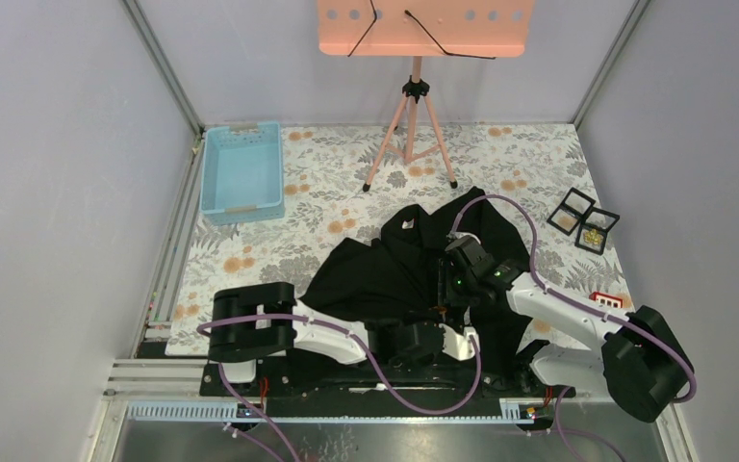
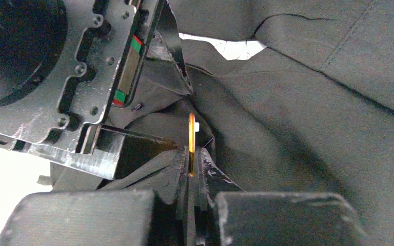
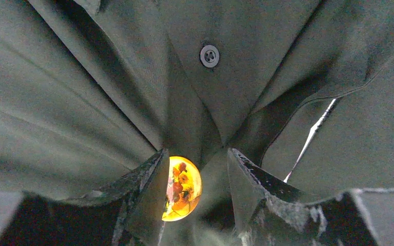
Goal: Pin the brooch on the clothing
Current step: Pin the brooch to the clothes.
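The top camera sat high above and behind the near edge of the floral-patterned desk [image 1: 346,192], looking steeply down over all of it from afar. Each wrist camera looked forward, very close to the crumpled black soft-fabric shirt [image 1: 394,274], which all views shared. Both wrist views shared the round amber brooch [image 3: 183,188].

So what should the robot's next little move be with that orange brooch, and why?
Probably the right gripper should close gently on the fold of shirt between its fingers. Its jaws stand apart around that fold, and the left gripper pinches the brooch edge-on right beside it; steadied cloth should take the pin more easily.
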Tool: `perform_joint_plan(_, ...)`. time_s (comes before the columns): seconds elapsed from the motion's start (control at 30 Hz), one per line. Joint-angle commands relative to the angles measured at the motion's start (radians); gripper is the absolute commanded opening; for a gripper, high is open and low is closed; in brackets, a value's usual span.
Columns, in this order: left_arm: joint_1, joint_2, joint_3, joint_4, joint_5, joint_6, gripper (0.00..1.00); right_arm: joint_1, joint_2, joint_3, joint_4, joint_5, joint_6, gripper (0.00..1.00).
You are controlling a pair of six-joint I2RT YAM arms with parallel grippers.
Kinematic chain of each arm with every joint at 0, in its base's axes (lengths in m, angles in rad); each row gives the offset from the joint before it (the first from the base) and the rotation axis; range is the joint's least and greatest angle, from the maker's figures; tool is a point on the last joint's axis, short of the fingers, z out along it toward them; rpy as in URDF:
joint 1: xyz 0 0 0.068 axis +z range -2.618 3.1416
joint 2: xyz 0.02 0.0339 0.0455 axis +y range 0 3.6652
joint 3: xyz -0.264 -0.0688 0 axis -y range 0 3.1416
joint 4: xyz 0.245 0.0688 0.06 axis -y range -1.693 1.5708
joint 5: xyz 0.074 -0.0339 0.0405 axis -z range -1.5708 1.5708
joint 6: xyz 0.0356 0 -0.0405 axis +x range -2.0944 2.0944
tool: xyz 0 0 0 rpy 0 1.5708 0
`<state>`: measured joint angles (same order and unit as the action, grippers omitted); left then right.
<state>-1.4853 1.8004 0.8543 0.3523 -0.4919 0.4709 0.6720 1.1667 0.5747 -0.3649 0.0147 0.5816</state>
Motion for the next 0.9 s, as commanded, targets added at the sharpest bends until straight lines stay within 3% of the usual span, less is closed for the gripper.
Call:
perform_joint_plan(0.0,-0.009,0.001,0.006,0.043,0.012,-0.002,0.0,-0.006,0.019,-0.007,0.014,-0.009,0.015,0.51)
perform_joint_plan(0.37,-0.009,0.011,0.006,0.043,0.006,0.01,0.0,-0.005,0.083,-0.005,0.068,-0.072,0.032,0.39)
perform_joint_plan(0.63,-0.009,0.027,0.002,0.047,-0.013,0.03,0.0,-0.005,0.086,0.004,0.056,-0.091,0.03,0.0)
perform_joint_plan(0.87,-0.009,0.036,-0.013,0.05,-0.028,0.037,0.0,-0.005,0.056,0.017,0.039,-0.091,0.037,0.0)
